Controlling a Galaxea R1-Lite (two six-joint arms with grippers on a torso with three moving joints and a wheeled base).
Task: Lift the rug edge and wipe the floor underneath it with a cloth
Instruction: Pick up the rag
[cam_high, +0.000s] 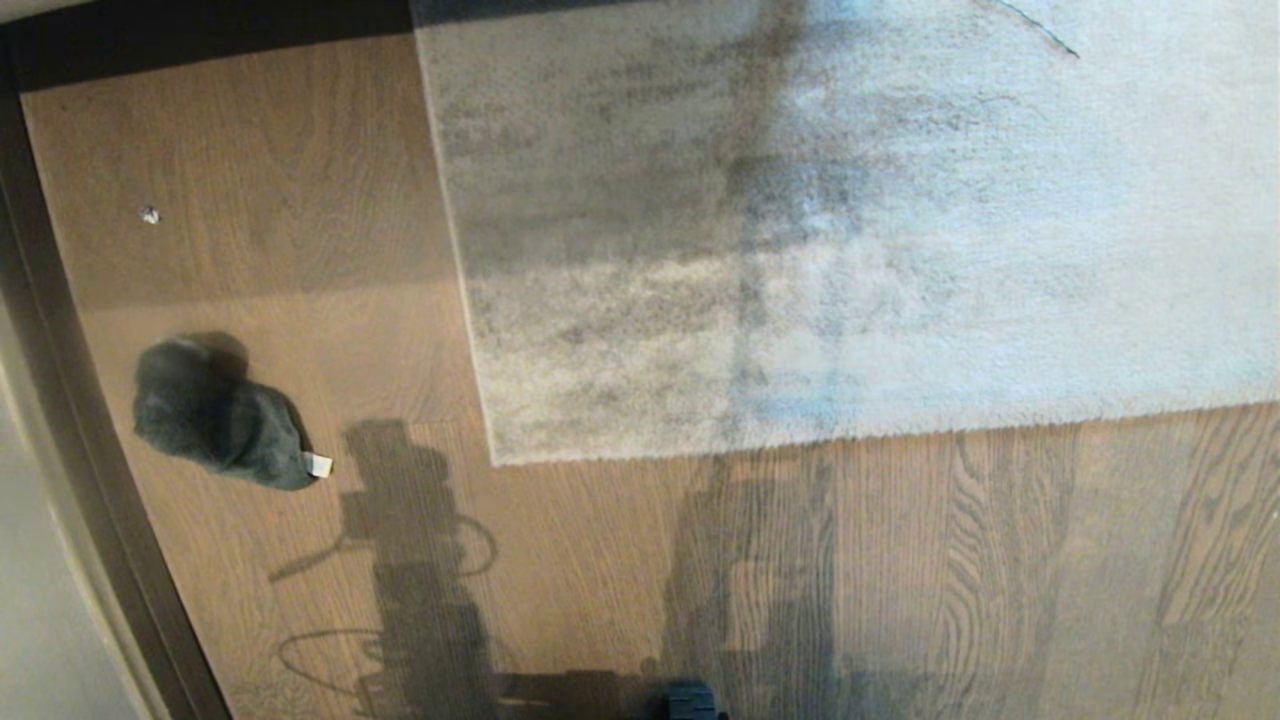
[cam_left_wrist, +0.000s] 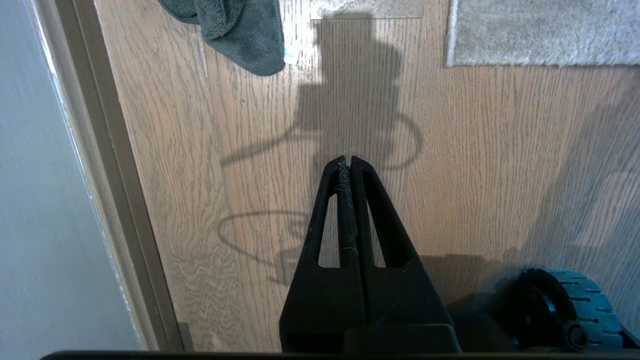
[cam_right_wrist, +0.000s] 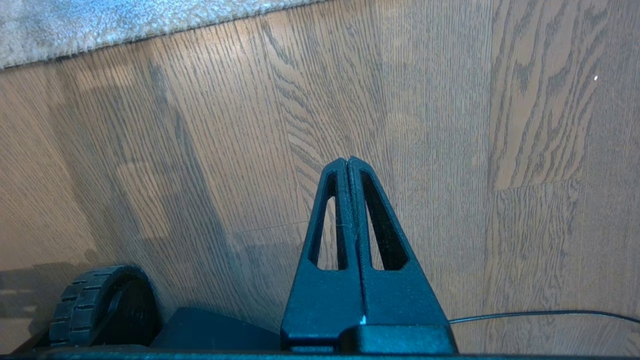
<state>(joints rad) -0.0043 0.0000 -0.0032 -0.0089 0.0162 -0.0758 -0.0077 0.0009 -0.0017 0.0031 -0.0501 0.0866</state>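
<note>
The grey mottled rug (cam_high: 850, 230) lies flat over the upper right of the head view, its near corner (cam_high: 497, 458) resting on the brown plank floor (cam_high: 900, 560). A dark fuzzy cloth (cam_high: 215, 415) with a small white tag lies bunched on the floor to the left of the rug. It shows again in the left wrist view as the cloth (cam_left_wrist: 240, 30), with the rug's corner (cam_left_wrist: 540, 30) opposite it. My left gripper (cam_left_wrist: 348, 159) hangs shut and empty above bare floor. My right gripper (cam_right_wrist: 347, 160) is also shut and empty, near the rug's edge (cam_right_wrist: 100, 25). Neither arm appears in the head view.
A dark baseboard (cam_high: 60, 400) and wall run along the left. A small pale speck (cam_high: 149, 214) lies on the floor far left. The base's wheels (cam_left_wrist: 565, 310) (cam_right_wrist: 95, 305) sit near each gripper. A thin cable (cam_right_wrist: 550, 315) crosses the floor by the right gripper.
</note>
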